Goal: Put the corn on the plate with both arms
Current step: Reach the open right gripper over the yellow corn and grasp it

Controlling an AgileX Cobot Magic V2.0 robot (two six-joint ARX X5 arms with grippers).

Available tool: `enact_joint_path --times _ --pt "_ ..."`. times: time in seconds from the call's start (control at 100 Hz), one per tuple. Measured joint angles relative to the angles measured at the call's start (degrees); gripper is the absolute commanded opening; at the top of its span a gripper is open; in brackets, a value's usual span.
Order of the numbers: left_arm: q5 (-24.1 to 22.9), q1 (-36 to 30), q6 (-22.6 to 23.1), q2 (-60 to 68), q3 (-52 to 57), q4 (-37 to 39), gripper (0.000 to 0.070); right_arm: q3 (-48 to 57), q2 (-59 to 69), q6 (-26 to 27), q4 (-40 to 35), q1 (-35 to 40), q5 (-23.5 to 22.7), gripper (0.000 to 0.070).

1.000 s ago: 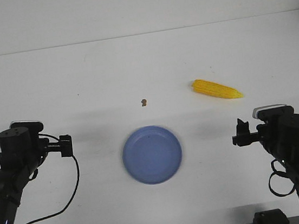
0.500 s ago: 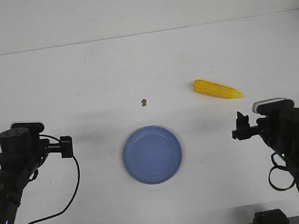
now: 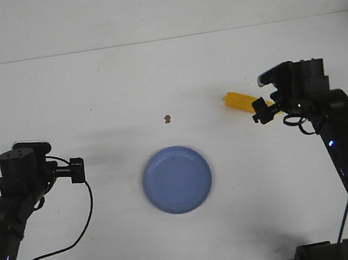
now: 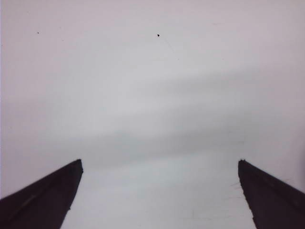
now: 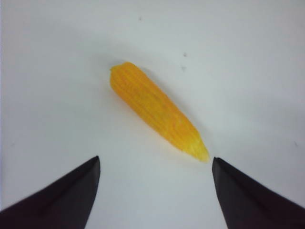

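Both tools agape: right tool (image 5: pixel 155 195) above corn (image 5: pixel 157 112), untouched.

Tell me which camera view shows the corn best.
The right wrist view: the whole corn lies unobstructed on the table, beyond the open right end effector. In the front view that end effector hides its pointed end. The left wrist view shows no corn.

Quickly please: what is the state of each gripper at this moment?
Left gripper: open, holding nothing.
Right gripper: open, holding nothing, jaws above the corn.
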Motion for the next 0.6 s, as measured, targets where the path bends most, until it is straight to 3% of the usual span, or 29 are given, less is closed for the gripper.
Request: enact_joint_path --times 0.13,0.6 --pt "0.00 0.00 -0.68 0.00 0.00 0.00 0.0700 3.26 8.24 -3.21 0.37 0.00 -3.02 0.0495" --pt "0.00 0.00 -1.03 -0.02 0.00 0.07 0.0700 5.49 21.38 -9.57 7.61 -0.07 -4.76 0.0495"
